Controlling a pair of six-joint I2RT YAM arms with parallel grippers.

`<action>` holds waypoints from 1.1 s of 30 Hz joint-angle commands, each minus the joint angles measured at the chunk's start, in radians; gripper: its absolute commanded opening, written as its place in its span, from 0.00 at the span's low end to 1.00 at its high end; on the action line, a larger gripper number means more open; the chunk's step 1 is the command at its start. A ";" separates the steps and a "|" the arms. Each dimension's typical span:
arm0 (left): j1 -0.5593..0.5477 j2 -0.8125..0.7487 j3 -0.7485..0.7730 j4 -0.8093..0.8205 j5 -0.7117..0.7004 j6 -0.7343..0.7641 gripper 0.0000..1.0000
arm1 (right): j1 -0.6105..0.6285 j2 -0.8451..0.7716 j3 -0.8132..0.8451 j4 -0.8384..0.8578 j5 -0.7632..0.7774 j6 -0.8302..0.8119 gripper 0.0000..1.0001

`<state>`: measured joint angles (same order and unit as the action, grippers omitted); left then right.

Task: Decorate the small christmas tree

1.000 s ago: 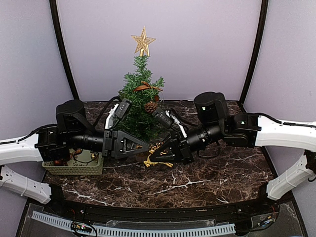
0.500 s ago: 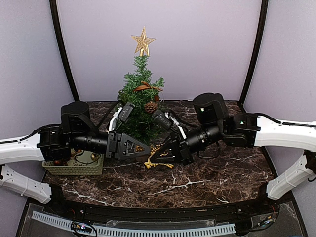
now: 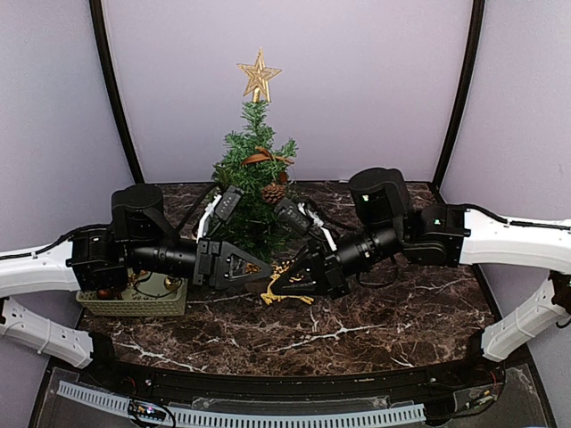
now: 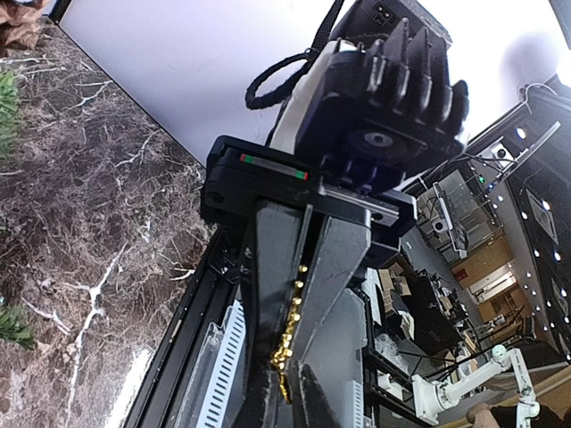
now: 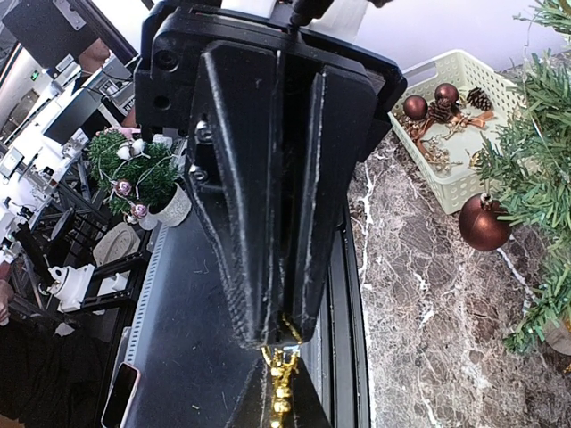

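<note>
The left gripper (image 4: 285,392) is pinching a gold bead chain (image 4: 291,330), its two fingers drawn close with the beads running up the narrow slot between them. The right gripper (image 5: 280,334) is clamping the same chain (image 5: 281,383), its fingers pressed together and the beads trailing out from the tips. From the top view, both grippers are meeting tip to tip well above the dark marble table (image 3: 384,325), the left gripper (image 3: 266,269) reaching in from the left and the right gripper (image 3: 273,283) from the right, with a loop of the chain (image 3: 270,295) lying on the table below them. The small christmas tree (image 3: 254,178) is standing upright just behind the grippers, at the back middle of the table, wearing a gold star (image 3: 258,76) on top and a pine cone (image 3: 272,192) on a branch. A pale basket (image 3: 134,306) of ornaments is sitting at the left, under the left arm, and a dark red bauble (image 5: 484,223) is showing beside the tree's lower branches.
</note>
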<state>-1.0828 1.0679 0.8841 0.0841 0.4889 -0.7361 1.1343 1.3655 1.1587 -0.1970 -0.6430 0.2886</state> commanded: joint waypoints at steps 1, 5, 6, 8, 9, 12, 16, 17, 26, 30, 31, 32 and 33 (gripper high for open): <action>-0.005 -0.027 0.019 -0.023 -0.026 0.014 0.06 | -0.004 -0.006 0.018 0.028 -0.001 -0.011 0.00; -0.006 -0.041 0.016 -0.029 -0.046 0.034 0.00 | -0.004 -0.015 0.009 0.026 0.005 -0.011 0.00; -0.005 -0.049 0.013 -0.020 -0.051 0.039 0.00 | -0.004 -0.018 0.000 0.030 0.005 -0.009 0.00; -0.005 -0.059 0.000 0.000 -0.051 0.047 0.00 | -0.004 -0.027 -0.016 0.051 0.000 0.004 0.00; -0.005 -0.060 -0.003 0.005 -0.049 0.050 0.00 | -0.005 -0.035 -0.028 0.073 0.002 0.012 0.04; -0.005 -0.054 -0.004 0.011 -0.015 0.063 0.00 | -0.005 -0.062 -0.074 0.163 0.018 0.044 0.37; -0.005 -0.030 0.010 0.011 0.057 0.072 0.00 | -0.005 -0.102 -0.158 0.335 0.051 0.094 0.61; -0.005 -0.023 0.013 0.006 0.065 0.078 0.00 | -0.005 -0.111 -0.178 0.379 0.062 0.105 0.65; -0.005 -0.014 0.038 -0.017 0.079 0.094 0.00 | 0.013 -0.163 -0.251 0.540 0.177 0.094 0.66; -0.005 -0.024 0.038 -0.027 0.029 0.091 0.00 | 0.053 -0.127 -0.203 0.466 0.199 0.054 0.61; -0.005 -0.027 0.038 -0.030 0.020 0.091 0.00 | 0.062 -0.118 -0.193 0.450 0.206 0.047 0.61; -0.005 -0.033 0.037 -0.033 0.005 0.092 0.00 | 0.069 -0.110 -0.187 0.438 0.213 0.042 0.61; -0.005 -0.037 0.035 -0.034 -0.002 0.093 0.00 | 0.074 -0.107 -0.184 0.431 0.222 0.042 0.61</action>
<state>-1.0828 1.0550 0.8860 0.0544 0.5282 -0.6617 1.1782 1.2354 0.9302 0.2466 -0.4679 0.3630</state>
